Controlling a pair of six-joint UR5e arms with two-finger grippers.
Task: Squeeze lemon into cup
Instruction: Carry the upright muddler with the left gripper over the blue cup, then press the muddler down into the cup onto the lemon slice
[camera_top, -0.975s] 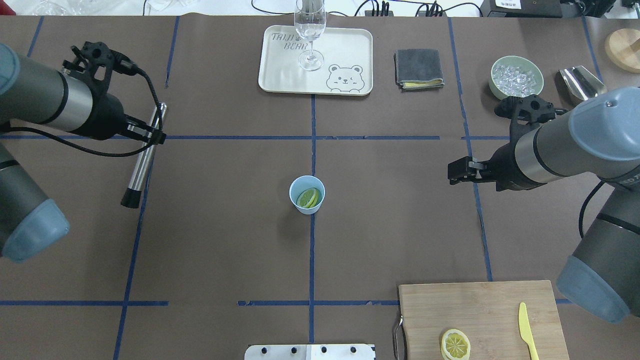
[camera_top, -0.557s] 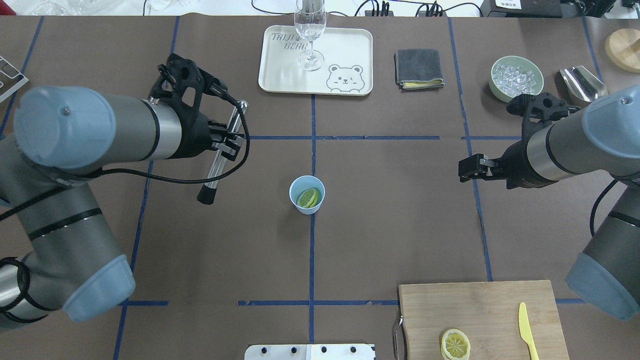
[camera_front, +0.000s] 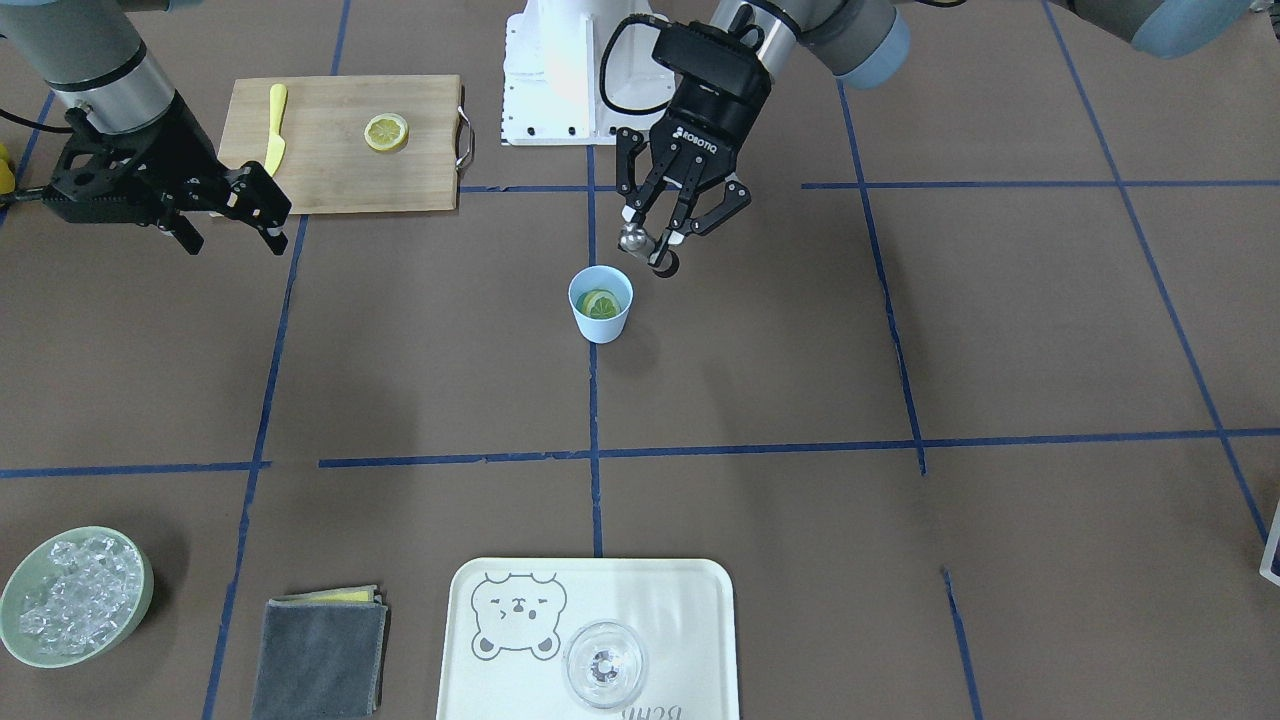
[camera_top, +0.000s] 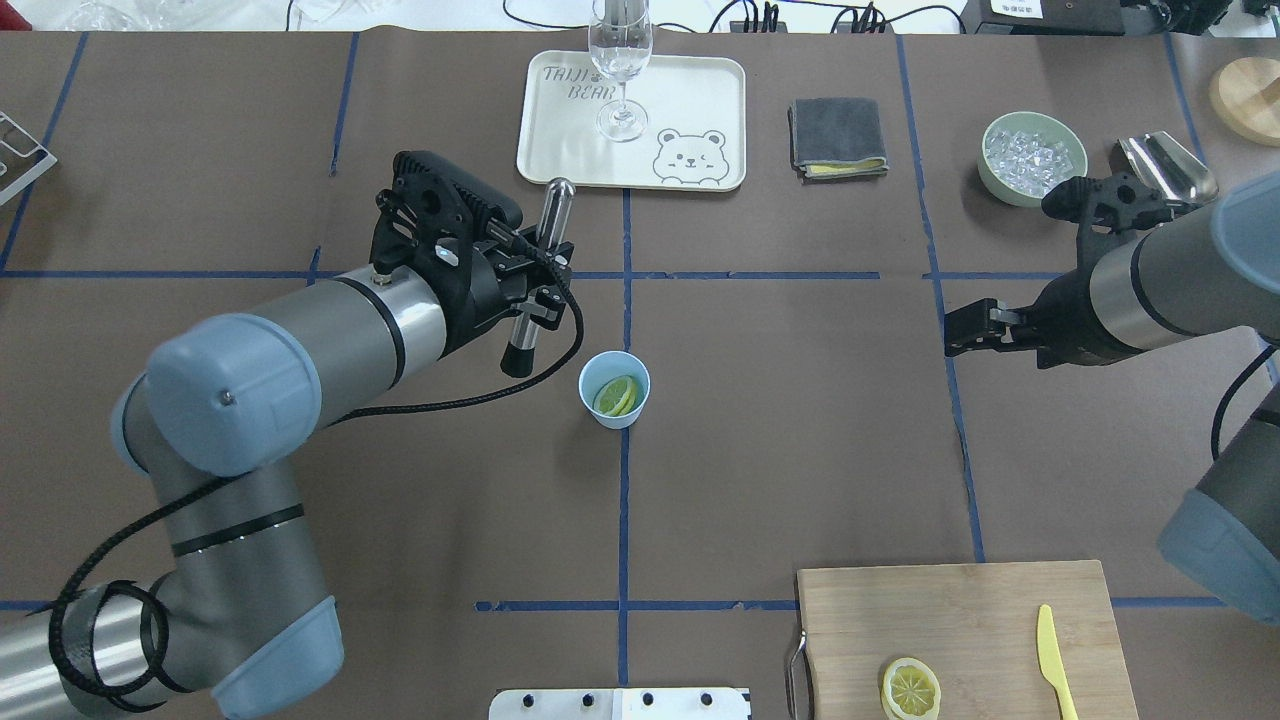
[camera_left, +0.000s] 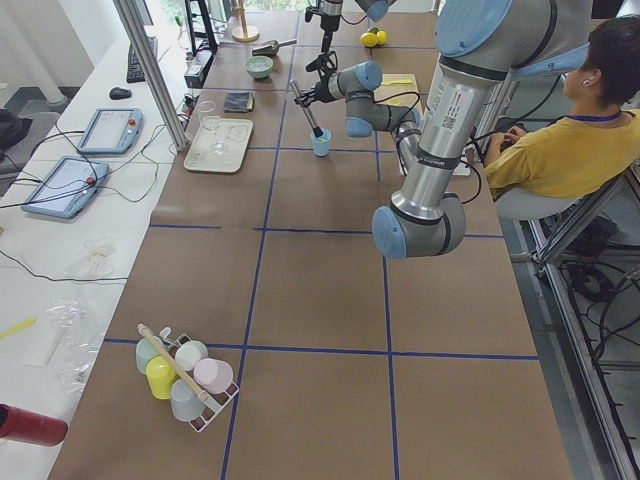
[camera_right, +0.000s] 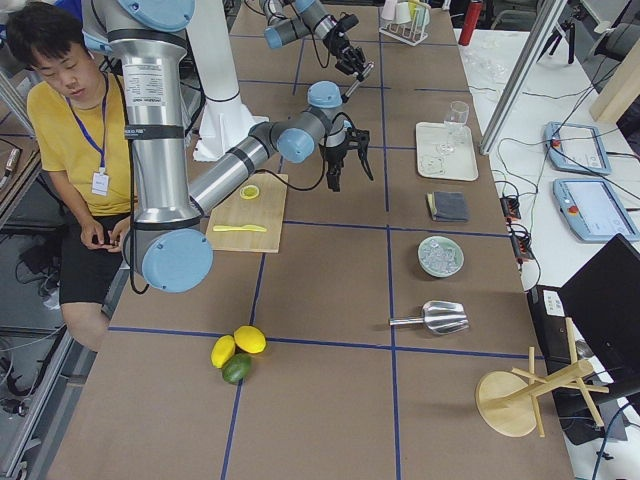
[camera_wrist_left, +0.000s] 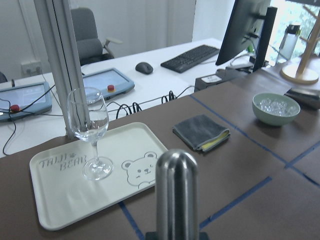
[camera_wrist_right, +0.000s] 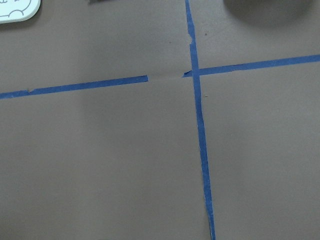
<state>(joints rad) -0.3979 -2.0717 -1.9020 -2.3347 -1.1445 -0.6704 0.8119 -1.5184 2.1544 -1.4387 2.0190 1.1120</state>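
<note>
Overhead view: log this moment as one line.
left gripper: shut on muddler | muddler: tilted, black tip near cup, outside it | lemon: in cup | right gripper: open, empty

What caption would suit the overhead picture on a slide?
Left gripper holds a steel muddler beside the light-blue cup containing the lemon; right gripper hangs open apart.

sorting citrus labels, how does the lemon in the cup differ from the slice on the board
The lemon sits inside the cup, leaning on edge; the lemon slice lies flat on the cutting board, cut face up. The lemon looks greenish yellow; the lemon slice is plain yellow. Both show a cut face with segment lines.
</note>
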